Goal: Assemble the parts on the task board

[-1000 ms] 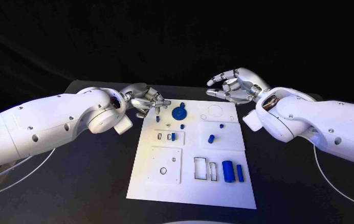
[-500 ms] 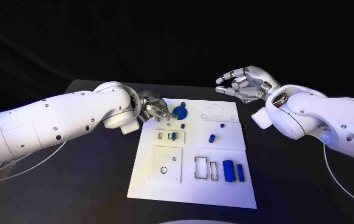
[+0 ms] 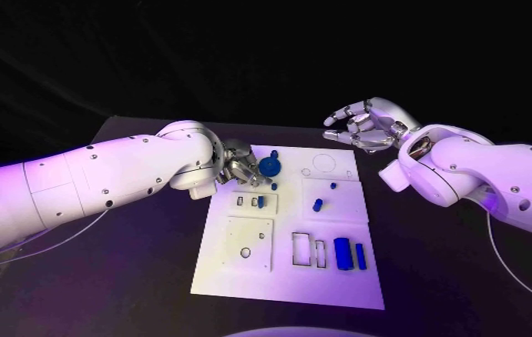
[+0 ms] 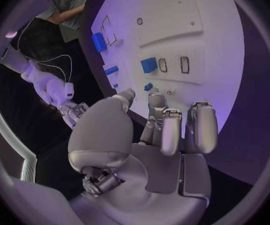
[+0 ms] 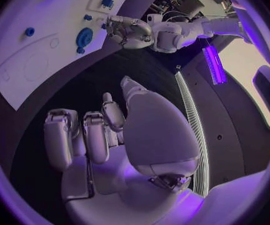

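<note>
Black cloth backs a dark counter [image 3: 133, 275], where the white task board [image 3: 290, 275] lies at the frame's centre, square to the robot so both arms can reach it. Right hand [image 3: 366, 125], upper right, hovers off the board with fingers loosely curled and nothing in them, probably waiting. Left hand [image 3: 236, 165] sits at the board's upper left edge, fingers curled close beside the round blue part [image 3: 270, 168]; whether it grips anything I cannot tell. Smaller blue parts [image 3: 343, 255] rest lower right, likely awaiting their slots.

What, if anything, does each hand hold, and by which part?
Nothing: the left hand hovers empty over the task board, and the right hand is raised empty, fingers curled.
</note>
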Robot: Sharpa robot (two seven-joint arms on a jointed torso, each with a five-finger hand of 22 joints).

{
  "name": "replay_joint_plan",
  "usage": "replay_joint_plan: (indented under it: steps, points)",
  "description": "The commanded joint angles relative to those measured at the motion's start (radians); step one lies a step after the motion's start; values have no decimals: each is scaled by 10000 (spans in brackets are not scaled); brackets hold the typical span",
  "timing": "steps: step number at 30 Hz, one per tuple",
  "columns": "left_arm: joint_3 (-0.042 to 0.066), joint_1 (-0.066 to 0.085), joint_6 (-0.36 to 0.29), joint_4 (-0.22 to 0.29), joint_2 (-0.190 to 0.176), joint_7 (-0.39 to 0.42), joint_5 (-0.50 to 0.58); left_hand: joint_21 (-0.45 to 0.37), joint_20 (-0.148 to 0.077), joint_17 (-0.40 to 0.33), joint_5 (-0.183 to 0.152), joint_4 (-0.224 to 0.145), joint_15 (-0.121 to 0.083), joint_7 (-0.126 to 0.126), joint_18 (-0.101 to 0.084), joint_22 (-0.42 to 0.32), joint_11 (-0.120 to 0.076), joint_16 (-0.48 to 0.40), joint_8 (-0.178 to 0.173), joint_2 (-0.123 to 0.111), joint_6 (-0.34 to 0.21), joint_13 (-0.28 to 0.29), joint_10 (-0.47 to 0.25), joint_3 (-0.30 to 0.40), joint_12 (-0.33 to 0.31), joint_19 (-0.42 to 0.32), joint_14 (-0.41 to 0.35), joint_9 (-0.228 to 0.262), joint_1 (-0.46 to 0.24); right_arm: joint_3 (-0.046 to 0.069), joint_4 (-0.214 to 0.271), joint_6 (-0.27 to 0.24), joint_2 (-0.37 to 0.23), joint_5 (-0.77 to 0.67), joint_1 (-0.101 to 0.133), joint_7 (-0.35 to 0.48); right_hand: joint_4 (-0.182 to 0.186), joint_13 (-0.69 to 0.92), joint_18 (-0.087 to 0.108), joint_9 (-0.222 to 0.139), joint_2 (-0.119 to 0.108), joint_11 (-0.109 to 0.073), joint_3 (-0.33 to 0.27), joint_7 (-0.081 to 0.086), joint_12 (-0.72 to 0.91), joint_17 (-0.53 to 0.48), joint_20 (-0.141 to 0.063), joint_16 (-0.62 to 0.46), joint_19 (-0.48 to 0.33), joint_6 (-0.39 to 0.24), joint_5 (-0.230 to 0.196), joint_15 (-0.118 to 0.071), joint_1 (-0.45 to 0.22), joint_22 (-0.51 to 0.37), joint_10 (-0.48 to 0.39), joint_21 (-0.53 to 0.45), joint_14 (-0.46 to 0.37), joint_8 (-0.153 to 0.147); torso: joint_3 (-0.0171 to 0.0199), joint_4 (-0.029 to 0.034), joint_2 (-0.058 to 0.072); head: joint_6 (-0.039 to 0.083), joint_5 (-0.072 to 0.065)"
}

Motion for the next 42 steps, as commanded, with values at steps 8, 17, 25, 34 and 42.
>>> replay_joint_plan:
  steps: [8, 17, 25, 34, 42]
  points:
    - [-43, 15, 989, -33, 169, -214, -408, 87, -8, 1927, -23, 7, -73, -17, -193, 47, -4, 55, 182, 108, -54, 83, -32, -159, 151, 68, 841, 107, -352, -8, -49, 216, 10, -405, -11, -69, 32, -15, 82, 11, -6, -7, -52, -18, -63, 1530, 3, -60, 319, 49, 49, -51, -36, 1879, -49, -67, 763, 40, 0, -9, 10, -67, 9]
    - [-68, 13, 1363, -24, 220, -251, -496, 96, -11, 1922, -22, 4, -85, -42, -194, 63, -21, 52, 297, 140, -24, 115, -56, -221, 198, 69, 837, 198, -437, -11, -79, 188, -17, -439, -17, -101, 33, -27, 84, 11, -12, -7, -58, -19, -73, 1537, 3, -57, 314, 49, 52, -51, -36, 1874, -59, -75, 765, 41, -1, -7, 2, -107, 24]
    - [-86, 8, 1494, -31, 248, -266, -508, 106, -15, 1915, -22, 4, -95, -60, -197, 85, -35, 48, 376, 182, -19, 137, -68, -258, 230, 74, 834, 268, -495, -14, -121, 180, -15, -444, -28, -114, 43, -21, 81, 12, -12, -7, -68, -20, -69, 1532, 2, -60, 321, 51, 63, -52, -41, 1882, -53, -66, 764, 46, -2, -5, 6, -151, 28]
    - [-119, 3, 1606, -64, 275, -283, -475, 105, -16, 1921, -22, 2, -97, -62, -196, 82, -37, 52, 390, 187, -22, 94, -99, -265, 198, 71, 835, 283, -501, -17, -149, 207, -24, -460, -39, -143, 48, -11, 80, 12, -5, -8, -70, -21, -61, 1535, 1, -59, 323, 52, 68, -52, -42, 1883, -44, -64, 764, 49, -9, -7, 14, -174, 56]
    - [-191, -8, 1660, -80, 330, -287, -431, 114, -21, 1925, -18, -17, -106, -74, -199, 103, -48, 55, 443, 252, -62, 111, -117, -234, 221, 76, 836, 343, -427, -18, -174, 232, -6, -465, -43, -149, 52, -22, 80, 12, 3, -8, -70, -21, -70, 1532, 1, -61, 323, 52, 72, -53, -43, 1883, -52, -64, 763, 50, -6, -6, 12, -223, 40]
